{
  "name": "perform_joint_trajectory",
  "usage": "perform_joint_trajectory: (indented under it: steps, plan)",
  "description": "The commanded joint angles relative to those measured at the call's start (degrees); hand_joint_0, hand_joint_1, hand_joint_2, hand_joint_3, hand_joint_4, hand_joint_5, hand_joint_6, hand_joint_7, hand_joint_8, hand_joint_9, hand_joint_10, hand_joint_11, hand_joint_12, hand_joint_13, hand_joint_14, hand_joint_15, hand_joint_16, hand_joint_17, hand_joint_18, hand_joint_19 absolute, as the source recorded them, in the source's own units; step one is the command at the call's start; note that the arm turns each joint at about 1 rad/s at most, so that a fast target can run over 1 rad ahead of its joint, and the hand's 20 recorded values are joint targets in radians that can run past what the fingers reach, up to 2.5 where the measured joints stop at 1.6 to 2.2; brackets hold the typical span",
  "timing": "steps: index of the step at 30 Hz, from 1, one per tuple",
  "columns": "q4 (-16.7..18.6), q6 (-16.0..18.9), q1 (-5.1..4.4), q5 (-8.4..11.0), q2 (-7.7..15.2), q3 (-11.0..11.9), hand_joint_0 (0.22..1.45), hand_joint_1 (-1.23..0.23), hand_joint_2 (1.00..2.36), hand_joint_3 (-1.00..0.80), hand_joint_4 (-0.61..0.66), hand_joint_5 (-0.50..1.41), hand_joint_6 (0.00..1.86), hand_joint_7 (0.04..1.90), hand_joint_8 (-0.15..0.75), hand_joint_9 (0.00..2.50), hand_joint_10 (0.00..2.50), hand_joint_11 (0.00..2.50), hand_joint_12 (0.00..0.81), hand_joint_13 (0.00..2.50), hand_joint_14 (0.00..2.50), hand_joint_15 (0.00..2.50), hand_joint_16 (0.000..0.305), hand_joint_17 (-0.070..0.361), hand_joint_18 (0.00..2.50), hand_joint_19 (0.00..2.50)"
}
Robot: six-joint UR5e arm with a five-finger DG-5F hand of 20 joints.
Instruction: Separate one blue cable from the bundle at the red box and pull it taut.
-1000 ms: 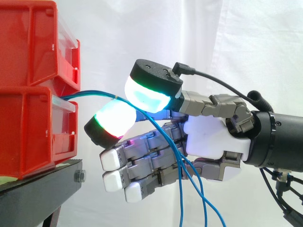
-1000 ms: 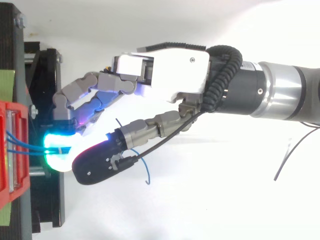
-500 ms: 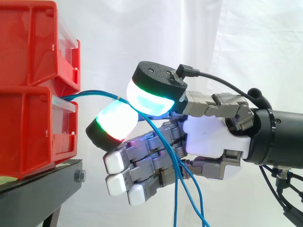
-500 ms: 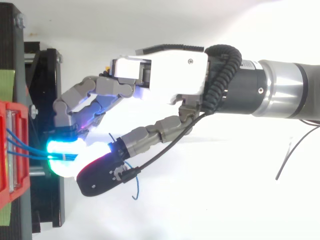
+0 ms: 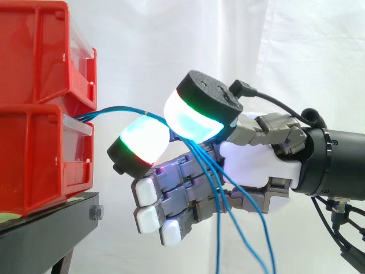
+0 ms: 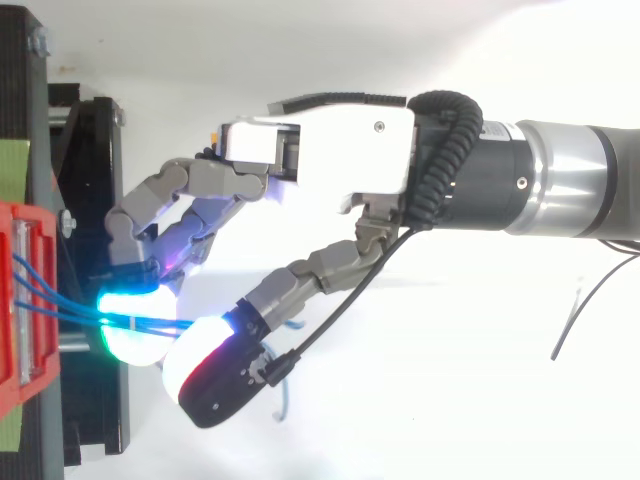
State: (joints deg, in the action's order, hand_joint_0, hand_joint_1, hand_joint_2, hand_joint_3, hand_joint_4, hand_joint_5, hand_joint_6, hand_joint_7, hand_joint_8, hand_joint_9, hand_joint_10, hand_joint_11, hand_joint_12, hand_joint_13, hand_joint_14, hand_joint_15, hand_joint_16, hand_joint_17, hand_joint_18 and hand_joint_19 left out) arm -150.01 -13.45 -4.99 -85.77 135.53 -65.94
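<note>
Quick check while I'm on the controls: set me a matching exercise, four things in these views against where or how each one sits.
Things:
1. blue cables
2. red bins
3. hand
4. black stand

States:
A. stacked at the side view's left edge
B. underneath the bins
C. fingers pinching the cables between glowing pads
D. run out from the bins, then hang down

Pairs: 1-D, 2-A, 3-C, 4-B

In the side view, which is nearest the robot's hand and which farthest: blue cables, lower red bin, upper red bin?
1. The blue cables, touching the hand.
2. The lower red bin, left, level with its fingertips.
3. The upper red bin, up left.
</note>
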Motion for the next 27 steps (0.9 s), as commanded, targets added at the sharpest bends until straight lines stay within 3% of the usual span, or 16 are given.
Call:
perform_joint_trajectory:
  steps: [1, 5, 7, 11, 13, 16, 18, 23, 27]
  plan:
    - [0.0, 0.0, -0.02, -0.02, 0.0, 0.0, 0.54, -0.66, 1.00, -0.50, 0.21, -0.17, 0.91, 0.94, 0.374, 0.93, 0.02, 0.72, 0.405, 0.90, 0.02, 0.46, 0.050, 0.113, 0.89, 0.52]
    - [0.0, 0.0, -0.02, -0.02, 0.0, 0.0, 0.57, -0.50, 1.00, -0.50, 0.20, -0.16, 0.90, 0.95, 0.371, 0.97, 0.02, 0.71, 0.402, 0.92, 0.02, 0.45, 0.049, 0.110, 0.90, 0.54]
    - [0.0, 0.0, -0.02, -0.02, 0.0, 0.0, 0.61, -0.51, 1.00, -0.50, 0.18, -0.16, 0.89, 0.97, 0.369, 0.98, 0.02, 0.71, 0.396, 0.92, 0.02, 0.46, 0.048, 0.108, 0.89, 0.55]
    - [0.0, 0.0, -0.02, -0.02, 0.0, 0.0, 0.64, -0.66, 1.01, -0.36, 0.15, -0.16, 0.90, 1.03, 0.374, 0.97, 0.02, 0.74, 0.402, 0.92, 0.02, 0.47, 0.048, 0.108, 0.89, 0.55]
    - [0.0, 0.0, -0.02, -0.02, 0.0, 0.0, 0.66, -0.77, 1.01, -0.28, 0.08, -0.16, 0.91, 1.08, 0.378, 0.96, 0.02, 0.74, 0.402, 0.91, 0.02, 0.47, 0.048, 0.108, 0.89, 0.54]
    - [0.0, 0.0, -0.02, -0.02, 0.0, 0.0, 0.70, -0.85, 1.02, -0.26, 0.04, -0.17, 0.92, 1.15, 0.374, 0.94, 0.02, 0.75, 0.398, 0.91, 0.02, 0.47, 0.048, 0.108, 0.90, 0.52]
    - [0.0, 0.0, -0.02, -0.02, 0.0, 0.1, 0.74, -0.90, 1.01, -0.29, 0.01, -0.17, 0.92, 1.22, 0.375, 0.94, 0.02, 0.78, 0.395, 0.90, 0.02, 0.47, 0.047, 0.106, 0.91, 0.51]
    - [-0.3, 0.0, -0.02, -0.37, 0.0, 0.1, 0.83, -0.93, 1.00, -0.50, -0.02, -0.17, 0.95, 1.14, 0.360, 0.97, 0.02, 0.78, 0.393, 0.93, 0.02, 0.50, 0.047, 0.106, 0.92, 0.51]
    - [-0.5, 0.0, -0.02, -0.46, 0.0, 0.0, 0.78, -0.96, 1.00, -0.50, 0.03, -0.16, 0.95, 1.18, 0.367, 1.03, 0.02, 0.81, 0.392, 0.96, 0.02, 0.51, 0.046, 0.105, 0.97, 0.48]
